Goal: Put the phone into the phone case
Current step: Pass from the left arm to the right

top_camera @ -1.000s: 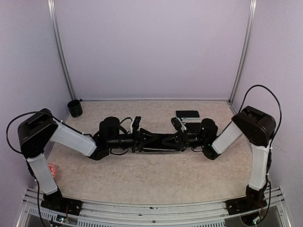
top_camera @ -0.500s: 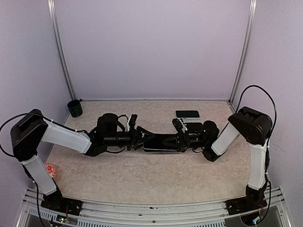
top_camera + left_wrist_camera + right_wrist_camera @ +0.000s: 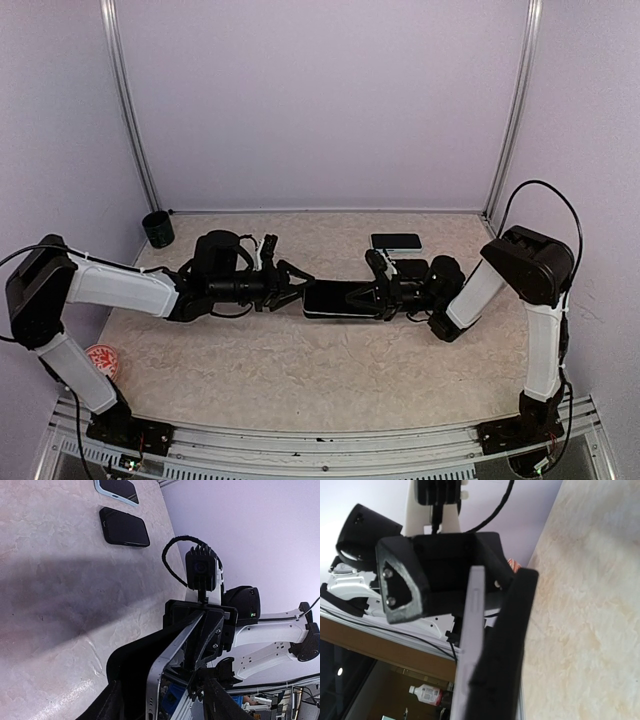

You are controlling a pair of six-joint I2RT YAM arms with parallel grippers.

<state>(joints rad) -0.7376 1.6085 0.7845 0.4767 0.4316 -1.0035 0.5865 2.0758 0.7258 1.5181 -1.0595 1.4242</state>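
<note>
Black rubbery phone case (image 3: 131,669) looks only partly seated on the phone (image 3: 340,299), and both are clamped in my right claw (image 3: 379,289) mid-table. My left claw (image 3: 296,286) is spread apart around the free end. I'd squeeze that loose corner on squarely.

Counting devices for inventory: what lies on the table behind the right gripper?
A light-blue-rimmed phone and a black phone lie flat. From above, the right gripper covers the black one.
</note>
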